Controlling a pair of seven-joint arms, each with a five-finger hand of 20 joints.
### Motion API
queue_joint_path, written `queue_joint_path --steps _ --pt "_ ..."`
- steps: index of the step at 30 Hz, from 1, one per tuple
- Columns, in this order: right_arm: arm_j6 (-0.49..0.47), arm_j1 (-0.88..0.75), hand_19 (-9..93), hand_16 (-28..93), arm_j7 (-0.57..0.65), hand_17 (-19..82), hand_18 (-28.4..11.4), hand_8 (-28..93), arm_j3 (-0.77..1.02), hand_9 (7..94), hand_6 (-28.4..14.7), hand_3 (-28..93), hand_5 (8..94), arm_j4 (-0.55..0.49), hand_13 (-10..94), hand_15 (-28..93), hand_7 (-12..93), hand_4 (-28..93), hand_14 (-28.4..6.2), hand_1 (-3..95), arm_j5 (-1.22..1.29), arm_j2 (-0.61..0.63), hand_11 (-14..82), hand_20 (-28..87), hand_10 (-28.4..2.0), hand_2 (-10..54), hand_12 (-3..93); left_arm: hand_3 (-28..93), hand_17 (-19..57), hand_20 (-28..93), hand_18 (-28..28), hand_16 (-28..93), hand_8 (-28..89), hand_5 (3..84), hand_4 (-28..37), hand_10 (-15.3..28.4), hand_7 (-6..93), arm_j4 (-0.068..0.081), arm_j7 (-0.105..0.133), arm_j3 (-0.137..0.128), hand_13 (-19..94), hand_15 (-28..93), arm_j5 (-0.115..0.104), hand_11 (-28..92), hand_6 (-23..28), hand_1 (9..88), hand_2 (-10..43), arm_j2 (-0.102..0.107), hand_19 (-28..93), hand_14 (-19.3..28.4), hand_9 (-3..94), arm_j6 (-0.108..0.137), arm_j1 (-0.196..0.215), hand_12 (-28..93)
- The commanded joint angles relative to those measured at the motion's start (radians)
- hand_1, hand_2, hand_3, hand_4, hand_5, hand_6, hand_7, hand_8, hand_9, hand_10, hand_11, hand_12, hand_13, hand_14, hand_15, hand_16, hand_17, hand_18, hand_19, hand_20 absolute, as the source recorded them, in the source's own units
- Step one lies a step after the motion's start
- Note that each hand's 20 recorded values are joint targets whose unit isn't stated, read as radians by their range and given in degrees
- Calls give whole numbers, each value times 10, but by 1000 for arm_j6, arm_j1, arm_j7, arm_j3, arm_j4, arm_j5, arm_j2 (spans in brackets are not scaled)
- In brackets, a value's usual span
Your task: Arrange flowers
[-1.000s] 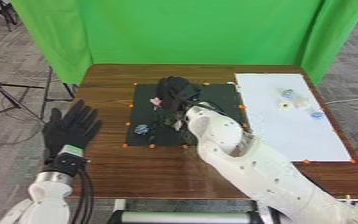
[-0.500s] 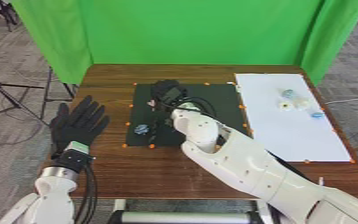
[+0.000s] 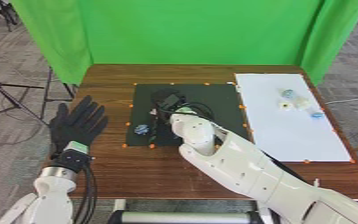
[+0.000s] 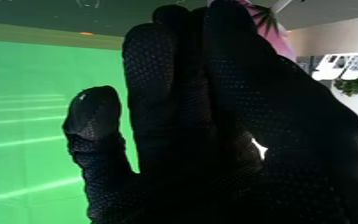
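Hands, two, black. Left hand [image 3: 76,127]: one, at the left side of the desk [image 3: 158,175], near the mat's left edge; fingers straight and a little spread, nothing in it. Right hand [image 3: 166,97]: one, over the far left part of the mat [image 3: 215,95]; fingers long and straight, most set close together, one standing apart. Whether it grips anything, cannot tell.

Flowers, pink, one [image 4: 280,37]: at the right hand's fingertips in the right wrist view, partly hidden behind the glove.

Flowers, blue, three. One [image 3: 141,129] on the mat, at its left side, nearer than the right hand. Two on the sheet [image 3: 291,135]: one farther off [image 3: 288,93], one nearer, by the right edge [image 3: 318,115].

Flowers, pale, two, on the sheet between the two blue ones: one to the left [image 3: 286,106], one just beside it to the right [image 3: 302,103].

Mats, dark, one, flat on the desk, left of the sheet. Sheets, white, one, flat on the right side of the desk. Desks, brown, one. Curtains, green, one [image 3: 198,37], beyond the far edge.
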Motion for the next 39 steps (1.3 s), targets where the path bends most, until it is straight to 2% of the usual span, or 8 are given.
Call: queue_joint_path --steps 1,10,15,19,20,26,28,39 --pt "21 2 885 457 35 370 -223 -137 9 670 -13 725 625 -16 646 506 219 -282 -65 561 14 -2 198 412 -131 -95 179 702 -63 88 120 -73 -103 333 -283 134 172 -7 -9 -12 178 328 -3 210 70 265 93 -12 302 133 259 9 9 110" --pt "-12 -18 888 432 60 369 -225 -135 47 636 -25 758 577 -59 638 529 197 -283 -81 522 32 4 184 407 -142 -95 169 704 -63 87 120 -73 -104 331 -283 133 172 -15 -12 -21 175 329 -4 211 72 266 90 -22 302 134 254 13 24 111" --pt "-109 -93 887 402 101 364 -232 -125 175 603 -41 783 526 -200 616 558 173 -283 -104 490 73 59 179 399 -154 -95 168 703 -64 87 121 -74 -103 328 -283 133 171 -20 -41 -43 172 328 8 210 72 267 89 -53 303 134 251 9 45 111" --pt "-29 -157 878 335 133 345 -235 -119 307 564 -50 805 501 -303 584 601 157 -283 -133 457 88 153 168 392 -169 -95 169 701 -64 87 121 -73 -103 327 -283 132 172 -24 -33 -58 171 328 36 209 72 267 88 -56 303 134 250 8 77 111" --pt "-5 -169 877 309 145 343 -235 -117 331 560 -51 807 500 -319 577 612 154 -283 -136 450 79 186 168 391 -170 -95 169 701 -64 87 121 -73 -103 327 -283 133 172 -29 -32 -62 171 328 40 209 72 267 88 -57 303 135 250 26 85 111" --pt "15 -212 861 287 222 327 -234 -113 425 516 -55 806 499 -335 547 647 146 -283 -149 415 87 398 147 387 -174 -95 166 698 -64 86 121 -73 -103 328 -283 134 172 -48 5 -107 172 329 26 209 71 265 90 -49 302 135 252 25 141 111" --pt "130 -242 859 282 232 327 -234 -112 443 508 -56 806 497 -290 544 651 144 -283 -151 412 60 451 146 386 -173 -95 166 698 -64 87 121 -73 -103 328 -283 134 172 -49 -4 -123 173 329 41 209 71 264 91 -57 302 135 253 37 156 111" --pt "25 -464 856 260 373 332 -236 -116 713 514 -52 796 508 -315 564 665 149 -283 -143 416 106 555 139 389 -165 -95 158 699 -65 88 122 -74 -105 330 -283 135 174 -62 13 -156 176 332 37 212 71 265 89 -63 302 135 257 42 207 110"
